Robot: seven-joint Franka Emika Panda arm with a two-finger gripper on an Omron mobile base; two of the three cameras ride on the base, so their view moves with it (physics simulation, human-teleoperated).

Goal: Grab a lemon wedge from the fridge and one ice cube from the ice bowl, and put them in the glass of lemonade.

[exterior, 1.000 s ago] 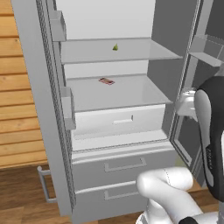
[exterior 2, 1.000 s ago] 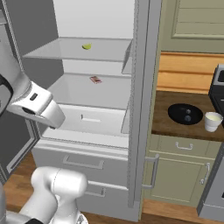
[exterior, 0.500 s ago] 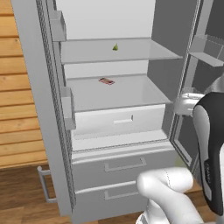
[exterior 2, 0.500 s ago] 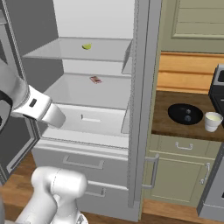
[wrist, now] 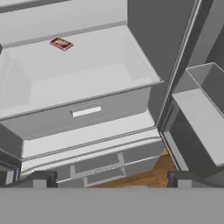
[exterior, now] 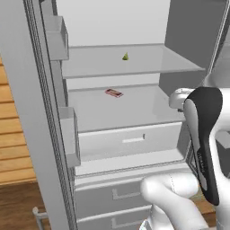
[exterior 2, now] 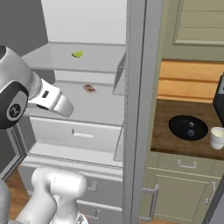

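Right base view shows the tall light-grey fridge (exterior 2: 135,109) standing open, the white arm's jaws (wrist: 109,180) spread wide and empty at lower-shelf height, so the tiny yellow-green lemon wedge (exterior 2: 77,54) lies above them on the upper shelf.

The light-grey fridge (exterior: 40,117) has white shelves bearing a yellow-green lemon wedge (exterior: 126,56) and a reddish-brown bar (wrist: 61,43) beyond the dark-tipped gripper (wrist: 111,179), while off to its side a brown wood counter (exterior 2: 175,140) carries a black bowl (exterior 2: 188,127) with grey-blue ice cubes (exterior 2: 191,131) and a whitish glass (exterior 2: 217,137).
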